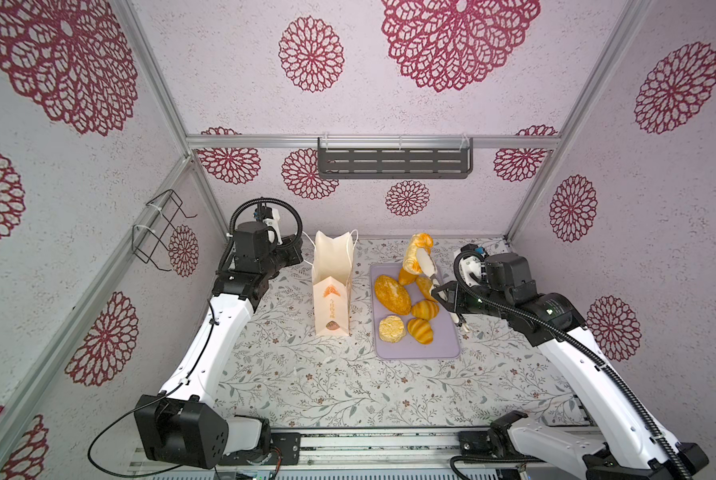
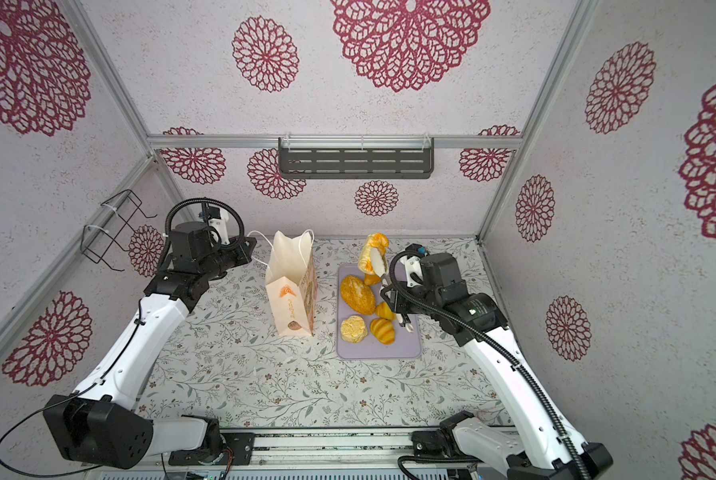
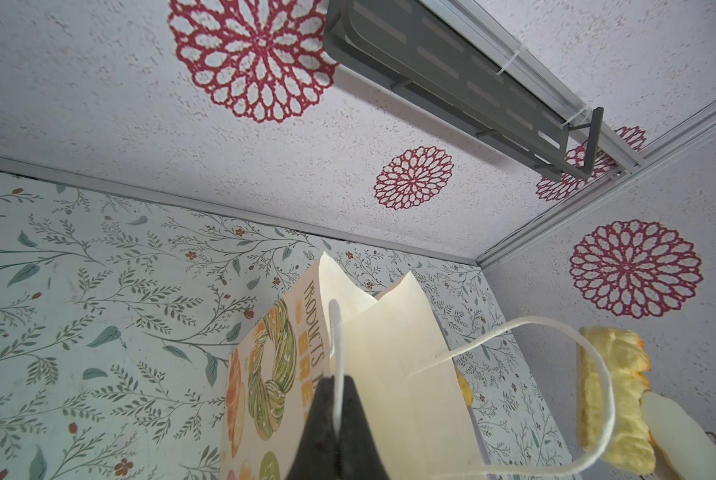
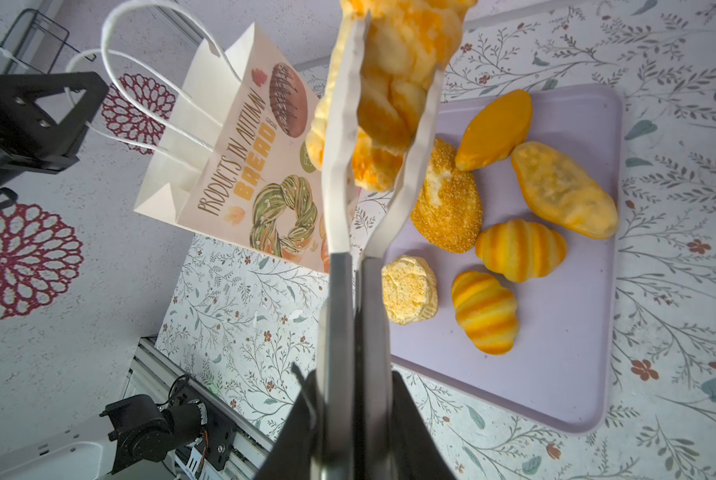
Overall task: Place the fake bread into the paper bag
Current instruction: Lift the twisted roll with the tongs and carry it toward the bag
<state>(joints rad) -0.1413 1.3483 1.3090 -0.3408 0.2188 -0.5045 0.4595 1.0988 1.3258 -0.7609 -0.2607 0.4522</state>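
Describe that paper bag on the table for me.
The paper bag is tall, narrow and cream, standing upright on the floral tabletop, left of the lilac tray and apart from it. Its mouth is open; its inside is hidden. The narrow face shows an orange emblem and vertical orange lettering; a wide face reads PRODUCTS IN AUTUMN BREAD beside bread drawings. One white cord handle is pinched in the shut jaws of the left gripper.

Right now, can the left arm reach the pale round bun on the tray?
Probably not. The left arm's jaws are shut on the cord handle of the paper bag, and the bag stands between that arm and the lilac tray where the pale round bun lies. It would likely have to let go first.
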